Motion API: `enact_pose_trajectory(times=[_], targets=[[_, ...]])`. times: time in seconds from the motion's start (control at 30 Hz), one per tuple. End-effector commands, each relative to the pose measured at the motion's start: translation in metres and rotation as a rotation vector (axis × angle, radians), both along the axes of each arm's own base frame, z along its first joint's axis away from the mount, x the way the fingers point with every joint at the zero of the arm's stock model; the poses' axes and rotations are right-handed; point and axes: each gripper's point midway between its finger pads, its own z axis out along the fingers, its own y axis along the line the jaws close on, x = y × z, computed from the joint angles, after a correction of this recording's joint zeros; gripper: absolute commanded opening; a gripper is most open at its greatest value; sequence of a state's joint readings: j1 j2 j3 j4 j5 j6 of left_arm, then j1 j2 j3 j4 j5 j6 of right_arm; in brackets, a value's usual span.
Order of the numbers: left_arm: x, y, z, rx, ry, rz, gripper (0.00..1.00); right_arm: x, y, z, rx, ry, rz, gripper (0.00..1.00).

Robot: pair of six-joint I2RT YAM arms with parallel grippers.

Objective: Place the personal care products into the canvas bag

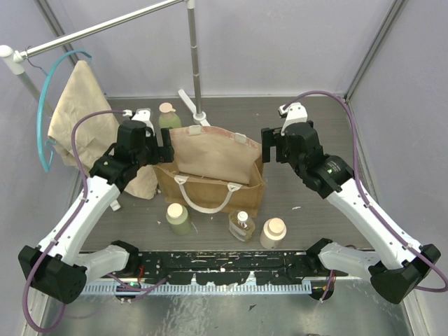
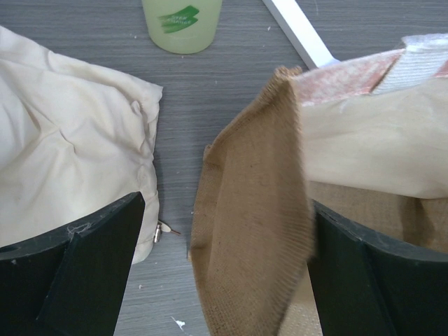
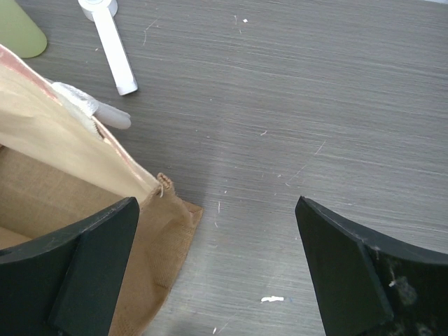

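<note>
The tan canvas bag stands open at the table's middle. My left gripper is open at its left end; in the left wrist view the bag's left side wall lies between the fingers. My right gripper is open and empty at the bag's right end; the bag's corner lies beside its left finger. One pale green bottle stands behind the bag and shows in the left wrist view. Another pale green bottle, the clear amber bottle and the cream bottle stand in front.
A limp beige cloth on a teal hanger hangs at the left, its lower end beside my left gripper. A rack pole and its white foot stand behind the bag. Enclosure walls ring the table.
</note>
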State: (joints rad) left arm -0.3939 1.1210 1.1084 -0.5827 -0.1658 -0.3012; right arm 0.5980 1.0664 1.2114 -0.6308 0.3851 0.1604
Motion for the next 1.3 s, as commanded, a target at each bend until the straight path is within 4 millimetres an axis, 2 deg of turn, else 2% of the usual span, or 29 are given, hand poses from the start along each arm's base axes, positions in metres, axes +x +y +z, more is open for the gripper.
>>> enact_pose_trajectory(times=[0.0, 0.1, 0.27, 0.33, 0.5, 0.67, 0.77, 0.87, 1.1, 1.17, 1.27], targets=[[0.008, 0.007, 0.001, -0.017, -0.09, 0.058, 0.98, 0.025, 0.005, 0.03, 0.031, -0.134, -0.033, 1.0], [0.015, 0.011, -0.003, 0.033, -0.137, 0.044, 0.98, 0.042, 0.005, 0.037, -0.036, -0.118, -0.068, 1.0], [0.018, 0.014, 0.002, 0.066, -0.073, 0.068, 0.98, 0.063, -0.005, 0.077, -0.143, -0.116, -0.142, 1.0], [0.017, 0.016, 0.007, 0.08, -0.045, 0.07, 0.98, 0.068, 0.0, 0.09, -0.125, -0.092, -0.124, 1.0], [-0.003, 0.026, 0.016, 0.148, 0.006, 0.043, 0.99, 0.083, 0.017, 0.099, -0.044, -0.006, -0.057, 1.0], [-0.028, 0.042, 0.022, 0.186, -0.046, 0.029, 0.88, 0.095, 0.032, 0.093, -0.02, 0.004, -0.03, 1.0], [-0.04, 0.049, 0.023, 0.18, -0.087, 0.035, 0.9, 0.101, 0.037, 0.08, -0.04, 0.034, -0.013, 1.0], [-0.048, 0.046, 0.018, 0.142, -0.103, 0.018, 0.98, 0.104, 0.04, 0.071, -0.073, 0.067, 0.002, 1.0], [-0.047, 0.037, 0.007, 0.078, -0.083, 0.023, 0.99, 0.104, 0.045, 0.068, -0.074, 0.058, 0.041, 1.0], [-0.041, 0.039, 0.013, 0.08, -0.096, 0.05, 0.98, 0.107, 0.05, 0.071, -0.061, 0.032, 0.061, 1.0], [-0.03, 0.041, 0.034, 0.066, -0.158, 0.089, 0.98, 0.117, 0.058, 0.08, -0.055, 0.001, 0.088, 1.0]])
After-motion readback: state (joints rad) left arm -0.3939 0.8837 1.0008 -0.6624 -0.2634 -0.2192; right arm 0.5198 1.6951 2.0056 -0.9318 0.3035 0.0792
